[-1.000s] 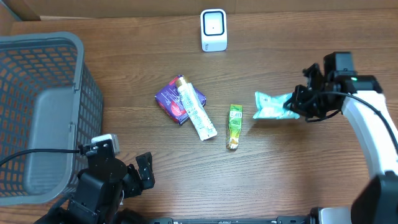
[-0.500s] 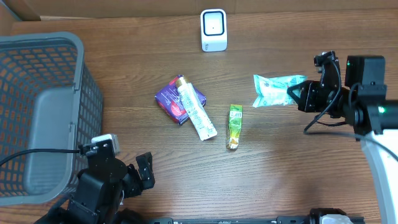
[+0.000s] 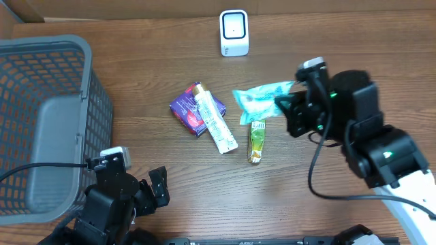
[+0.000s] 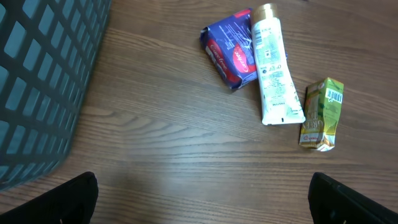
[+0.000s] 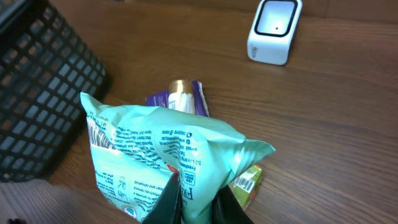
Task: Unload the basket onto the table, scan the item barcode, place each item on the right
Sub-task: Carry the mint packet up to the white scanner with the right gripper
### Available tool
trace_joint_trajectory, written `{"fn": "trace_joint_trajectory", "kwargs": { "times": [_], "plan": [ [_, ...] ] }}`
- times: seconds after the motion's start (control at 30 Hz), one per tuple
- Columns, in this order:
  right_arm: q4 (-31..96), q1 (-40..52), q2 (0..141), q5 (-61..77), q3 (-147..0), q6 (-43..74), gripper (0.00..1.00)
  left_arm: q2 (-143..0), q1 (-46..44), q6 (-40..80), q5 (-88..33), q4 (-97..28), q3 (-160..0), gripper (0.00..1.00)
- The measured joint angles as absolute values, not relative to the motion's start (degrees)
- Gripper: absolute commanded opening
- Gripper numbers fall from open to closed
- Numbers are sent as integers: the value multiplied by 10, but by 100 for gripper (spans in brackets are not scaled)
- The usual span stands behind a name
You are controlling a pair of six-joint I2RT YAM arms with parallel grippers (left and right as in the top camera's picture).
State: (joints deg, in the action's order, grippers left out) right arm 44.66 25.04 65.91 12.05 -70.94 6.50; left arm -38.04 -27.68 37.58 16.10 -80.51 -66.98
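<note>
We are pinching the mint-green packet (image 3: 259, 97) by one end in the right claw (image 3: 281, 107), jaws nearly closed. Over the last second it is being carried left, from the right of the desk (image 3: 354, 41) to above the green carton (image 3: 257, 138). The left claw (image 4: 205, 202) is gaping wide, empty. We are counting one scanner (image 3: 234, 33), one basket (image 3: 41, 54), one purple packet (image 3: 185, 109) and one white tube (image 3: 215, 124). The packet's barcode is escaping us.
</note>
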Motion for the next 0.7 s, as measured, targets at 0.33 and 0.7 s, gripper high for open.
{"fn": "trace_joint_trajectory", "kwargs": {
  "times": [0.33, 0.7],
  "plan": [
    [447, 335, 677, 5, -784, 84, 4, -380, -277, 376, 161, -805, -670, 100],
    [545, 347, 872, -176, -1005, 85, 4, -380, -277, 376, 161, -805, -669, 100]
  ]
}}
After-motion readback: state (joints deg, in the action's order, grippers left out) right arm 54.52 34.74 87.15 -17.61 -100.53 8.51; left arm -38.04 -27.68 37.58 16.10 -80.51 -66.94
